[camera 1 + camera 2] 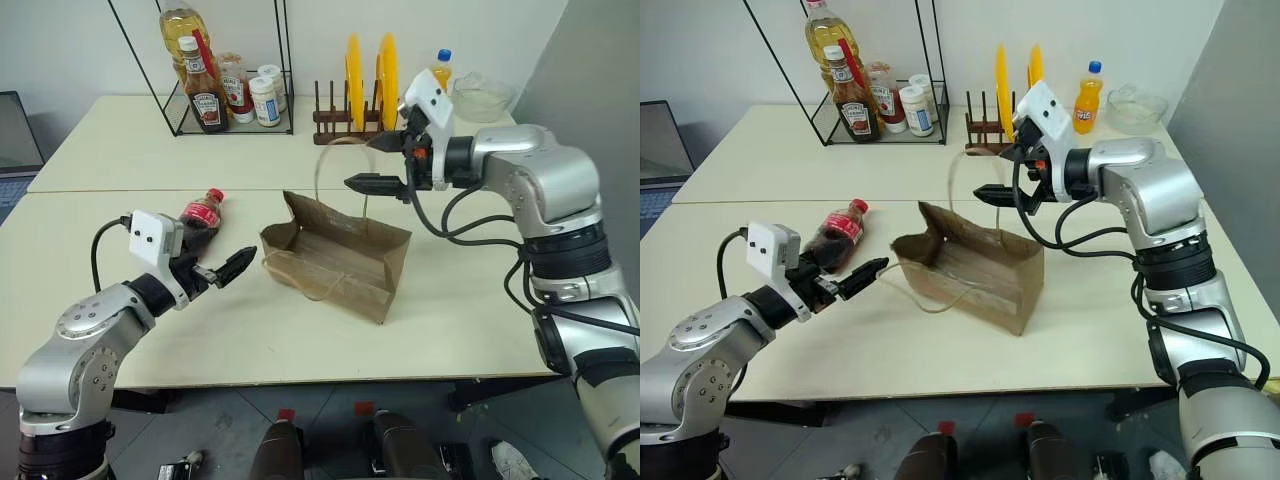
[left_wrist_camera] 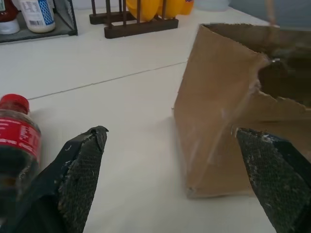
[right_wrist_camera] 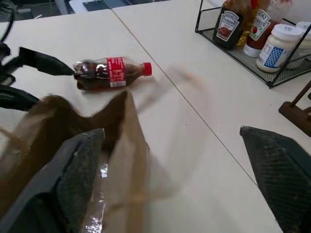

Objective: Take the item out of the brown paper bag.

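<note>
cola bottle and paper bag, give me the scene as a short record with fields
cola bottle: lying on its side on the table, outside the bag
brown paper bag: upright, mouth open, crumpled
left end effector: open, between bottle and bag, holding nothing
right end effector: open, above the bag by a raised string handle
behind: wire rack of condiments, dish rack with yellow plates, orange soda

Left pincer (image 1: 222, 270) open; right pincer (image 1: 384, 163) open

Bare table (image 1: 300, 330) (front) before bag (image 1: 340, 262)
</note>
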Tool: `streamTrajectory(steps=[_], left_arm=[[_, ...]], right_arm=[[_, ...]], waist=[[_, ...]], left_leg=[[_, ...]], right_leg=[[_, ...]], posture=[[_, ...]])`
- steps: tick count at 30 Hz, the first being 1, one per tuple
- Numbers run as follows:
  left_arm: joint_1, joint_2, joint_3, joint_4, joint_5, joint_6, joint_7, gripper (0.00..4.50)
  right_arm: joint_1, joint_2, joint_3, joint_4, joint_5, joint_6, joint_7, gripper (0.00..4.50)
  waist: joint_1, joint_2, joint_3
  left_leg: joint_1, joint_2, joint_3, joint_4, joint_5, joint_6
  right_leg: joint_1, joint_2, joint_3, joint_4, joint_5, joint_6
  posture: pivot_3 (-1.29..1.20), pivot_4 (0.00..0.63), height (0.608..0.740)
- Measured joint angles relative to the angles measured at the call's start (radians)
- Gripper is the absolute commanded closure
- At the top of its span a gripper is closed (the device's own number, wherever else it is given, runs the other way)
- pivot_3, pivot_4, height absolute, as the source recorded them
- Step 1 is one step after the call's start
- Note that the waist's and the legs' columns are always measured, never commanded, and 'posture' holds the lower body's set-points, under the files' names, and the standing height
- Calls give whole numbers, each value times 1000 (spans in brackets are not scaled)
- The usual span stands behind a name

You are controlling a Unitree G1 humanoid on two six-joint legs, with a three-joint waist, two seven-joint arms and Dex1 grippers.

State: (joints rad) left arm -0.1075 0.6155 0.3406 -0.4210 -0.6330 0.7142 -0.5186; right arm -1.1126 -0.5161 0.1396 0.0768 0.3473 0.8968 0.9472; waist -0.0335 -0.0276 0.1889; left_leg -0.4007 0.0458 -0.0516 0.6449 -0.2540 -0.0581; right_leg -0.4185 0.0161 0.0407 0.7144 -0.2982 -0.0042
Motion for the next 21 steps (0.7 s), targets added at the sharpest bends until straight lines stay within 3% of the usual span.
streamTrajectory(steps=[7,11,13,15,17,21], left_arm=[[98,-102,-5,-13,29,-24,92,0],[166,-148,-1,-59,55,-29,163,0],[195,-172,-3,-86,71,-30,197,0],[238,-194,-23,-111,106,-41,233,0],[253,-218,-38,-113,136,-46,261,0],[231,-256,-79,-94,186,-90,290,0]], right_arm=[[87,-60,-176,-150,176,262,-48,16],[267,2,-380,-245,171,278,-264,16],[391,55,-456,-314,125,232,-389,16],[612,103,-488,-433,52,129,-502,16],[778,148,-470,-496,4,52,-557,16],[963,221,-398,-561,-72,-142,-619,16]], waist=[[3,0,0],[4,-1,0],[4,-1,0],[7,-1,-1],[6,2,0],[-4,3,-1]], left_leg=[[0,0,0,0,0,0],[2,-1,-1,0,0,0],[2,-1,-1,0,0,0],[2,-1,-2,-1,0,0],[2,-2,0,-1,0,-1],[9,-1,1,-1,2,-3]], right_leg=[[2,0,0,-1,0,0],[5,0,0,-3,0,0],[6,0,0,-4,0,1],[7,0,0,-5,-1,3],[6,0,2,-4,-2,3],[10,1,4,-4,-4,8]], posture=[[0,150,740],[0,150,740],[0,150,740],[0,150,740],[0,150,740],[0,150,740]])
